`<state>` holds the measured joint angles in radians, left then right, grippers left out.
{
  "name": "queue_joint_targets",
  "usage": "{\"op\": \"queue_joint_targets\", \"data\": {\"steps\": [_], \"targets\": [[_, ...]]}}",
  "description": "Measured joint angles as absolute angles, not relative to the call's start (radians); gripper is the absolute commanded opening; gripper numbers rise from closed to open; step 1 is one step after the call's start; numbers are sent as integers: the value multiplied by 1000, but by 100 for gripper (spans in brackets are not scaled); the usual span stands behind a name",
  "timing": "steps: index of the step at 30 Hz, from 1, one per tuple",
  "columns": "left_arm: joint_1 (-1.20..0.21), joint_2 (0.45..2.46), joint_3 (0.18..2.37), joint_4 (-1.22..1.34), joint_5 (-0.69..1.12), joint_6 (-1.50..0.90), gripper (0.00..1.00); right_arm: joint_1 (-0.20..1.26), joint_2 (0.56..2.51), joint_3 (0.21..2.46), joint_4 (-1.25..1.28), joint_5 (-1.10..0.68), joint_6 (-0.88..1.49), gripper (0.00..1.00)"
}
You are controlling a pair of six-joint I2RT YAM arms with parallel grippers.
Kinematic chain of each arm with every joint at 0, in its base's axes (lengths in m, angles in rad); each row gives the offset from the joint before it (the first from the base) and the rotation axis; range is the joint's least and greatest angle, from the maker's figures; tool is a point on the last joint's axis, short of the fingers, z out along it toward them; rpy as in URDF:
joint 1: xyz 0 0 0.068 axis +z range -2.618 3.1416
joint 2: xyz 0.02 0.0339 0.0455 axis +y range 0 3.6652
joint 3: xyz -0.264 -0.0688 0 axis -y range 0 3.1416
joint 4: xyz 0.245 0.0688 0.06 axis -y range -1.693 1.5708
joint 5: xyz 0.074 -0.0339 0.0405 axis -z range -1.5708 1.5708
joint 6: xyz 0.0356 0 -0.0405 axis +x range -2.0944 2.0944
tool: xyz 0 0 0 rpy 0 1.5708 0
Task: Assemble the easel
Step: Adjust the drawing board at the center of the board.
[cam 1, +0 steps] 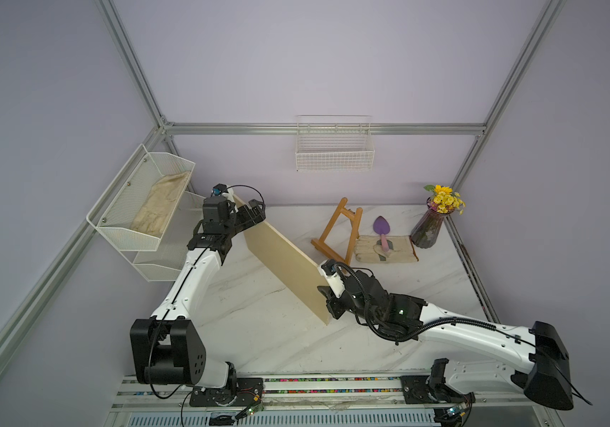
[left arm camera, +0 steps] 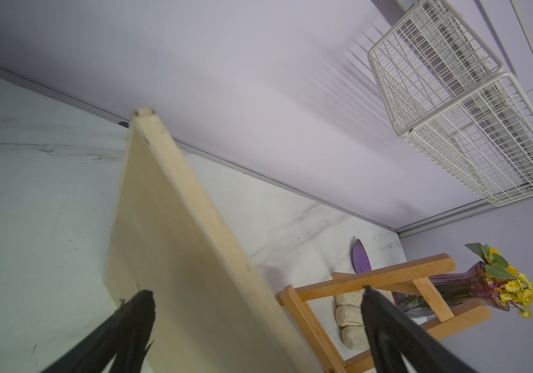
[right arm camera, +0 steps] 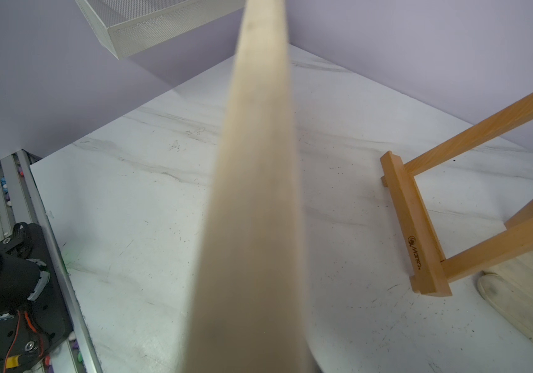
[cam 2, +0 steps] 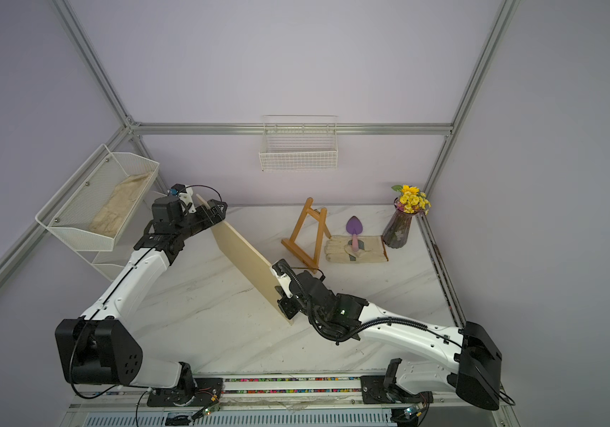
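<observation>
Both arms wear white shells (cam 2: 137, 281) with black joints (cam 1: 166, 351). A thin black cable (cam 1: 185, 281) runs along the left arm (cam 1: 205, 266); a ribbed black hose (cam 1: 460, 322) loops beside the right arm (cam 1: 480, 336), near a green light (cam 2: 342, 311). The fingers (left arm camera: 136, 323) are black.

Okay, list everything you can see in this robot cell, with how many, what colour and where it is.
easel: one, orange-brown wood, standing at the back of the table
board: one, pale wood, on edge, diagonal across the table
glove: one, cream, flat between easel and vase
trowel: one, purple blade, lying on the glove
vase: one, dark purple glass, back right corner
flowers: one bunch, yellow, in the vase
wire basket: one, white, back wall
mesh rack: one, white, two tiers, left wall
cloth: one, beige, rack's upper tier
table: one, white marbled
left gripper: black, open, astride the board's far end
right gripper: black, shut on the board's near end
</observation>
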<state>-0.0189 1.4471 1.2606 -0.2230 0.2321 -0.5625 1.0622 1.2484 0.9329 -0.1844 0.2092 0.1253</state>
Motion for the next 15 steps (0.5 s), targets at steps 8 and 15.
{"op": "queue_joint_targets", "data": {"steps": [8,15], "targets": [[-19,1435,1240,-207,234,-567,100,1062,1248,971,-220,184,126,35],[-20,1401,1209,-203,236,-575,99,1063,1248,1021,-257,171,134,39]]}}
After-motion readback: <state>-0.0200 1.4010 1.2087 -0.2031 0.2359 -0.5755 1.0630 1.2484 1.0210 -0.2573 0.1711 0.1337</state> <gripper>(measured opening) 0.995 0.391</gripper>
